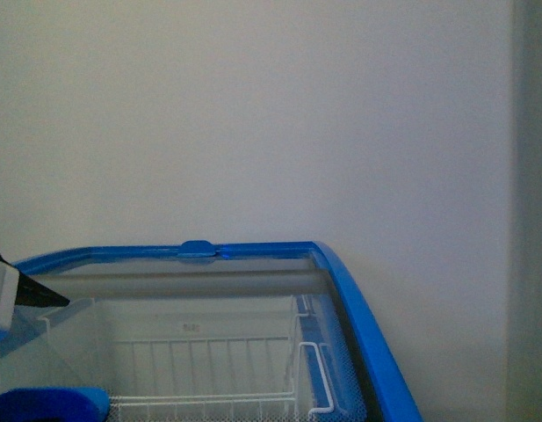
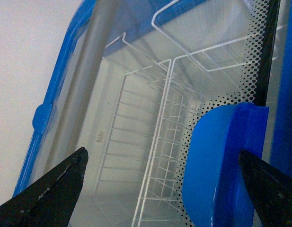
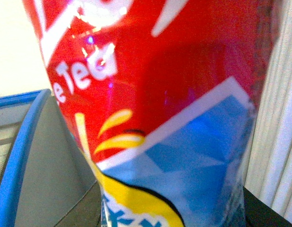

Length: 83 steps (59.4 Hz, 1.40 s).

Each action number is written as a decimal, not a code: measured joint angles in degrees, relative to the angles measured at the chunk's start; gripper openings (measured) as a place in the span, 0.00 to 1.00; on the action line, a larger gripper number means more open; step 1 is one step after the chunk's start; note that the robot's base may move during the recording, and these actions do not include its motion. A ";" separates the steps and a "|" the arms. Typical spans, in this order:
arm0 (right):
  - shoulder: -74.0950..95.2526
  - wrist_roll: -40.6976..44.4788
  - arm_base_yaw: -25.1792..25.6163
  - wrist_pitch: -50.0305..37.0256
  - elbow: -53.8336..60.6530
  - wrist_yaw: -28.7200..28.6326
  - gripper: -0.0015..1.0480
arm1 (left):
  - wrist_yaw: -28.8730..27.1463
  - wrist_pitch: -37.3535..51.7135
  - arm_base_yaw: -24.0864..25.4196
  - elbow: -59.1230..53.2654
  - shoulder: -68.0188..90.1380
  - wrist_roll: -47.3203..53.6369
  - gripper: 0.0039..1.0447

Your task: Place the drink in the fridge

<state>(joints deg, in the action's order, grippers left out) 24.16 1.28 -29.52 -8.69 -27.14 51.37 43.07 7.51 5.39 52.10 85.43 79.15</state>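
Observation:
The fridge stands in front of me, with a blue top rim, a glass lid and white wire baskets inside. My left gripper is open just above the lid. Its black fingers straddle the lid's blue handle without touching it. In the front view only one finger shows, at the far left edge. The drink fills the right wrist view with its red label, white lettering and blue-yellow lower band. My right gripper is shut on it, its fingers mostly hidden behind the bottle. The fridge rim shows beside the bottle.
A plain pale wall rises behind the fridge. A grey vertical edge stands at the far right. A white ribbed surface lies close beside the bottle. The lid's dotted black border runs along one side.

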 joint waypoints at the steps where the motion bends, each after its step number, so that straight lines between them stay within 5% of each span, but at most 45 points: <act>1: 0.00 0.00 0.00 0.00 0.00 0.00 0.39 | -0.04 0.00 -0.04 0.46 0.39 -0.07 0.92; 41: 0.00 0.00 0.00 0.00 0.00 0.00 0.39 | -12.55 1.84 -6.40 43.54 31.89 -4.57 0.92; 52: 0.00 0.00 0.00 0.00 0.00 0.00 0.39 | -12.37 2.91 -7.56 46.12 33.90 -8.02 0.92; 66: 0.00 0.00 0.00 0.00 0.00 0.02 0.39 | -19.21 12.17 -6.51 28.28 21.51 -29.88 0.92; 72: 0.00 0.00 0.00 0.00 0.00 0.00 0.39 | -19.19 15.23 -3.45 12.83 5.81 -48.63 0.92; 83: 0.00 0.00 0.00 0.00 0.00 0.02 0.39 | -16.04 12.57 1.64 -6.73 -14.84 -67.25 0.92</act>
<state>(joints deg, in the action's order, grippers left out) 24.16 1.28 -29.52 -8.69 -27.14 51.40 27.03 20.08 7.03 45.36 70.59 11.90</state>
